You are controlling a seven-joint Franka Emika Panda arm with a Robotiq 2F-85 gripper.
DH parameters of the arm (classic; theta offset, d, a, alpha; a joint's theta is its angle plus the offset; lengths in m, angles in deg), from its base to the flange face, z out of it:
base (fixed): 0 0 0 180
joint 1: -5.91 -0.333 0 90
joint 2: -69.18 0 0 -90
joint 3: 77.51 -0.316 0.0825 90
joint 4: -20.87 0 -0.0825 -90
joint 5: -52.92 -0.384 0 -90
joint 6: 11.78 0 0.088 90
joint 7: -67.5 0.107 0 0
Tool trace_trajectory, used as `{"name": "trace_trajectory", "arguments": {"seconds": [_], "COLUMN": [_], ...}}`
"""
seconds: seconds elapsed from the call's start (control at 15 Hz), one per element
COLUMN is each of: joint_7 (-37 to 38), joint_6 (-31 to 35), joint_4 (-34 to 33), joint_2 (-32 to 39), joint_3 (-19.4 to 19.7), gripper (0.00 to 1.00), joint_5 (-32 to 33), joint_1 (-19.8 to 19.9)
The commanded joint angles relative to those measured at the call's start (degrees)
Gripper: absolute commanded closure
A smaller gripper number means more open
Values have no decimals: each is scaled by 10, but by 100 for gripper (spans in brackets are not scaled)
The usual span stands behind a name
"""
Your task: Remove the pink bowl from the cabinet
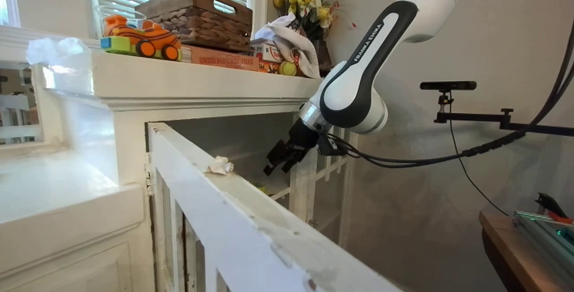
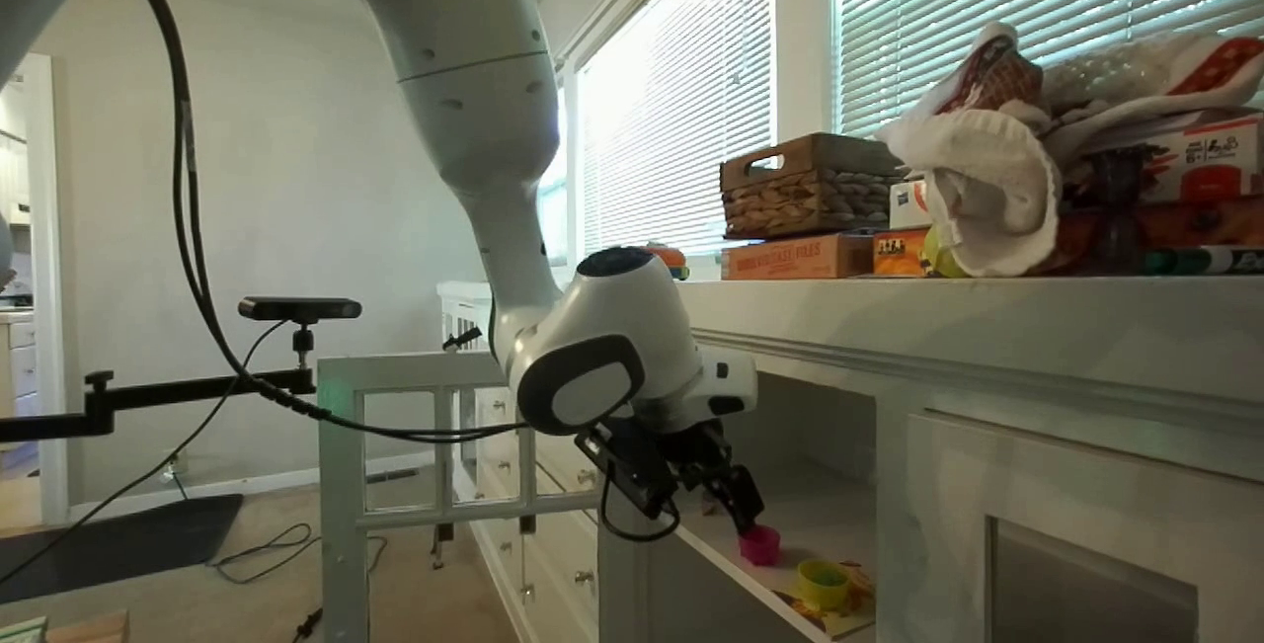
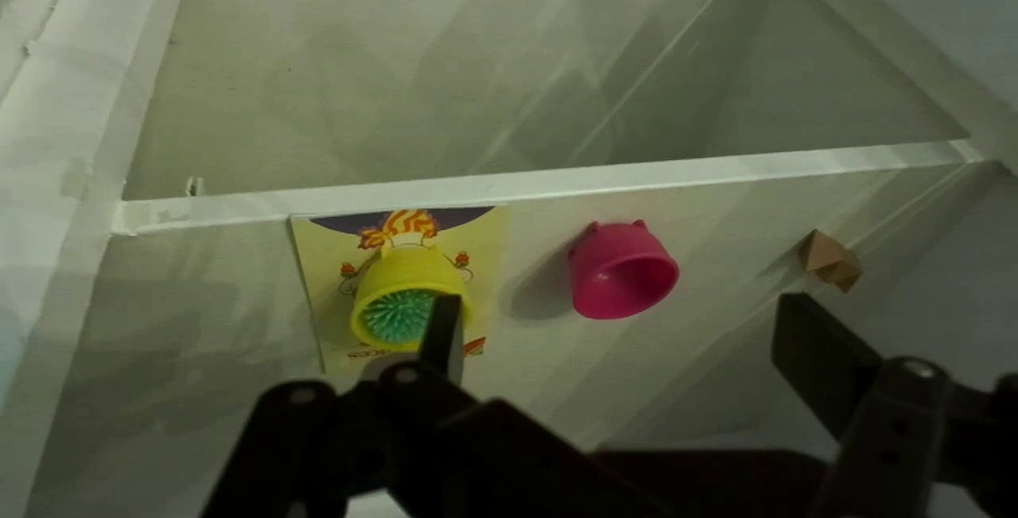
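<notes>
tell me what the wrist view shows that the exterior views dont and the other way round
Only the wrist view clearly shows the green bristles inside the yellow bowl.

Only the exterior views show the woven basket above the cabinet, the window blinds and the white arm.

Shared: the gripper, its fingers apart, is in all three; the pink bowl on the shelf shows in the wrist view and in an exterior view.
</notes>
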Motion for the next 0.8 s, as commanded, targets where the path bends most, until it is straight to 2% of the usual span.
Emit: {"name": "trace_trajectory", "arguments": {"seconds": [0.0, 0.33, 0.73], "joint_7": [9, 3, 5], "joint_6": [-14, -28, -52], "joint_4": [-44, -94, -161], "joint_2": [41, 66, 99], "joint_3": [13, 54, 81], "gripper": [0, 0, 0], "joint_5": [74, 109, 99], "joint_1": [-13, -56, -99]}}
